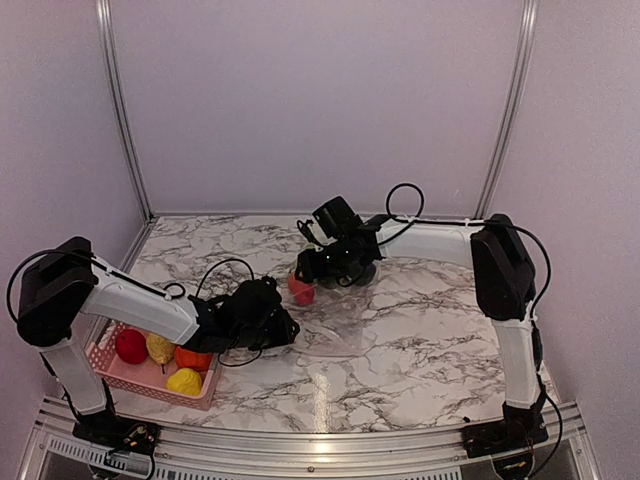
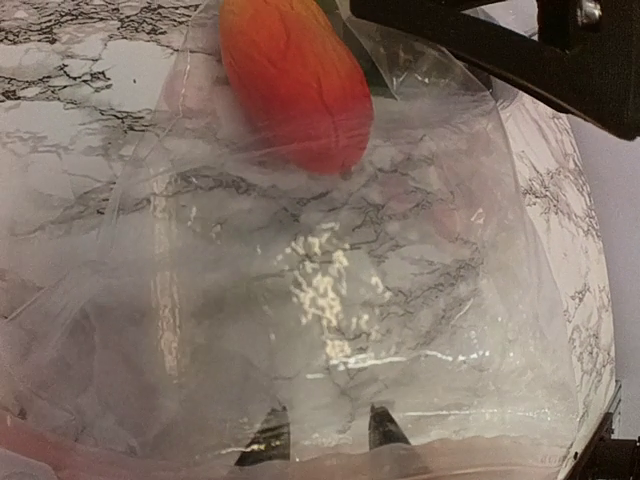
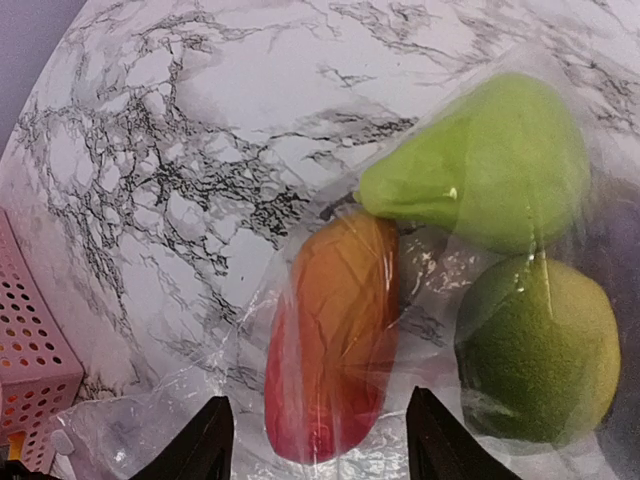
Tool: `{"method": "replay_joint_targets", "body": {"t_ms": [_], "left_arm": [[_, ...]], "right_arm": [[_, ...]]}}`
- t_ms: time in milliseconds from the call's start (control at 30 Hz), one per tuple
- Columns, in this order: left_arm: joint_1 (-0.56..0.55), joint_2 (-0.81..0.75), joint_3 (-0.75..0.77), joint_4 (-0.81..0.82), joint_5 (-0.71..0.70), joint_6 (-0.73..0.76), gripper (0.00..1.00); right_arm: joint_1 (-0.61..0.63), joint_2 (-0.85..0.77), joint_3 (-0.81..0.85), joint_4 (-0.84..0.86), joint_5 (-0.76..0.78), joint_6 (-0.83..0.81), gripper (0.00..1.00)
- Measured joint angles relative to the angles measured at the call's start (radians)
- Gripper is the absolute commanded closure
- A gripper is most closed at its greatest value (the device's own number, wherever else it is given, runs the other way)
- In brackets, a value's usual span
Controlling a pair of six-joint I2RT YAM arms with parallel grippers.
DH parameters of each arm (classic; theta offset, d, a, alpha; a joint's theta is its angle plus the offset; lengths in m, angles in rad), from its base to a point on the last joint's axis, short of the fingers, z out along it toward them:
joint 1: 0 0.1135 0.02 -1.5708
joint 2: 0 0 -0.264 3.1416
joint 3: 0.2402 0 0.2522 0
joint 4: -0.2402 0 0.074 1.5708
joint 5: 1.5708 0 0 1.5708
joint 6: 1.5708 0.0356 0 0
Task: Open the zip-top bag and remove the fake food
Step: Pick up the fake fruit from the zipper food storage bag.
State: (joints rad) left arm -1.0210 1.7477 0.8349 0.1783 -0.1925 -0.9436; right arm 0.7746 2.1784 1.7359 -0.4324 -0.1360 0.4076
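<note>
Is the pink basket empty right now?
No, the top view shows the basket holding a red apple, a pear, an orange piece and a lemon.

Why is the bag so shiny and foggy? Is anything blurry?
Left wrist: glare makes a speckled white patch on the bag, its crinkles fog the marble beneath, and the close red fruit looks soft. Right wrist: mostly sharp, with small glints on the plastic over the green pear. Top external: a bright streak on the table.
</note>
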Motion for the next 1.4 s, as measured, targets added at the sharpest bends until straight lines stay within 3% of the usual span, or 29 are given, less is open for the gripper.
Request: {"method": "replay_joint_targets", "body": {"t_ms": [400,600,833,933,1400], "left_arm": [[0.082,0.0,-0.001,0.003,-0.019,-0.018,0.71],[0.107,0.0,-0.01,0.002,-0.019,-0.018,0.71],[0.123,0.0,-0.019,0.004,-0.018,-0.017,0.71],[0.126,0.0,-0.021,0.006,-0.014,-0.017,0.71],[0.135,0.0,-0.036,0.026,0.002,-0.016,0.71]], "right_arm": [[0.001,0.056,0.262,-0.074,0.119,-0.153,0.57],[-0.014,0.229,0.425,-0.087,0.196,-0.203,0.47],[-0.071,0.25,0.426,-0.099,0.197,-0.229,0.47],[-0.082,0.241,0.414,-0.09,0.198,-0.241,0.53],[-0.005,0.253,0.413,-0.085,0.178,-0.253,0.66]]}}
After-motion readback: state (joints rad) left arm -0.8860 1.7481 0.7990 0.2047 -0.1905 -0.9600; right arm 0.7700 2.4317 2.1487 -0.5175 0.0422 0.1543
